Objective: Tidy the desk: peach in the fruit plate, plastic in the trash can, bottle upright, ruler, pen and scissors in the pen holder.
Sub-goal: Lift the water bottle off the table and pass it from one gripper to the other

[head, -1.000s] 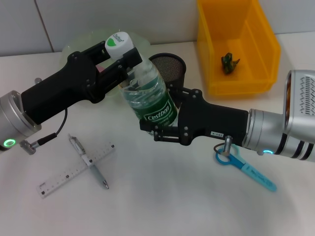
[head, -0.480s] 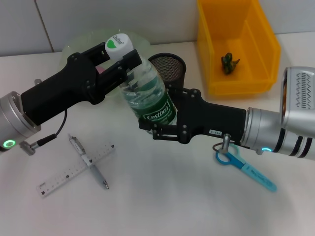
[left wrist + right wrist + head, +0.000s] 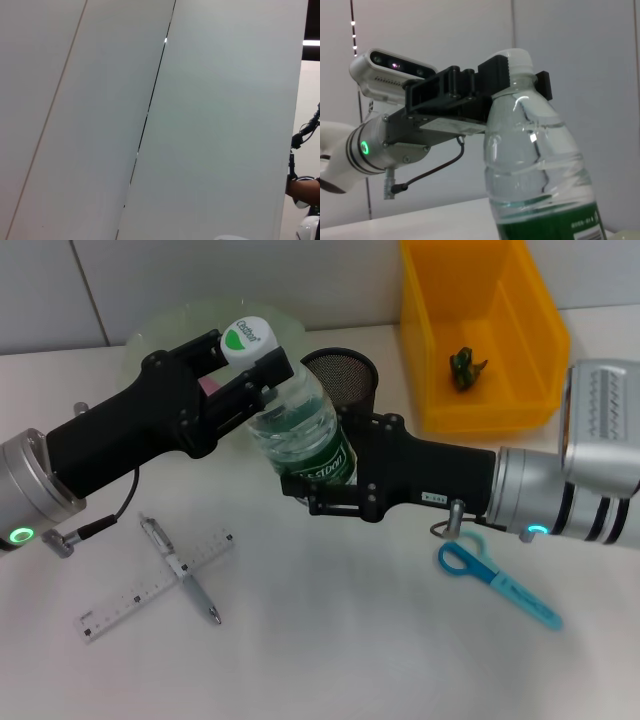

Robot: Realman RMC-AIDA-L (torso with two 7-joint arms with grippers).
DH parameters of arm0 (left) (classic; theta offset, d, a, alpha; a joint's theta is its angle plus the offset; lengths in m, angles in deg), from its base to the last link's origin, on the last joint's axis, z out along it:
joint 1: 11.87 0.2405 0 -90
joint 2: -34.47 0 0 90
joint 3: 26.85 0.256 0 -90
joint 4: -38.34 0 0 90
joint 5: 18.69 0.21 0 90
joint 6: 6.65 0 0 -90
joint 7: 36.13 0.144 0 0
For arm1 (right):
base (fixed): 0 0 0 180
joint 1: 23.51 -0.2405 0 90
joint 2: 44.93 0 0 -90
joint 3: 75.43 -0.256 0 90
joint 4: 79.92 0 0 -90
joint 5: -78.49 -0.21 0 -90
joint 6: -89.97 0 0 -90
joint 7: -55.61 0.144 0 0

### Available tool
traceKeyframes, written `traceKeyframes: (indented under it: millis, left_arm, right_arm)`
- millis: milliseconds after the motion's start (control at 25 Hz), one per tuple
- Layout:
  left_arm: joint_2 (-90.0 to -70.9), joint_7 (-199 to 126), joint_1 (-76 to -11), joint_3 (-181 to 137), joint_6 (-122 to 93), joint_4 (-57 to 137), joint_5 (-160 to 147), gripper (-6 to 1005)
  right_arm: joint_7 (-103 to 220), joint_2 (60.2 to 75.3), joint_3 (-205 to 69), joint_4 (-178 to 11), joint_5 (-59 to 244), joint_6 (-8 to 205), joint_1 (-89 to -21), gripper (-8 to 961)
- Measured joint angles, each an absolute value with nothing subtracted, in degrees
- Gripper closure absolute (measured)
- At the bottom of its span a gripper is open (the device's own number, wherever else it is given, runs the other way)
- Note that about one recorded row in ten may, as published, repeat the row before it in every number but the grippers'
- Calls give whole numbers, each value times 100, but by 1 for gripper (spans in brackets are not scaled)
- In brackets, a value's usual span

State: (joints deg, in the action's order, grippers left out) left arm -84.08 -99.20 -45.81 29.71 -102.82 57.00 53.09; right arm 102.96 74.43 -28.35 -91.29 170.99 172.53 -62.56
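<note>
Near the counter's (image 3: 330,660) front left corner lie the ruler (image 3: 150,586) and the pen (image 3: 180,568), the pen crossing over the ruler. Behind them the left gripper (image 3: 250,352) reaches in from the left edge and is clenched on the neck of the bottle (image 3: 300,430), just under its white cap (image 3: 248,336). The bottle is off the counter, tilted with its cap leaning toward the back left. The plate (image 3: 165,325) sits at the back edge behind that arm. The right gripper (image 3: 318,472) comes in from the right edge and grasps the bottle low down, around its green label. Just behind it stands the mesh holder (image 3: 345,375). The scissors (image 3: 497,584) lie toward the front right. The yellow bin (image 3: 480,330) sits at the back right corner with a small green scrap (image 3: 465,367) inside
</note>
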Motion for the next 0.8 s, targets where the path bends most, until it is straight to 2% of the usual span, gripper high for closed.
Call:
traceKeyframes:
  millis: [800]
  left_arm:
    - [-8403, -9942, -4567, 2986, -10194, 5695, 5328, 553]
  right_arm:
    - [11488, 7438, -1698, -10375, 17110, 17266, -6076, 191]
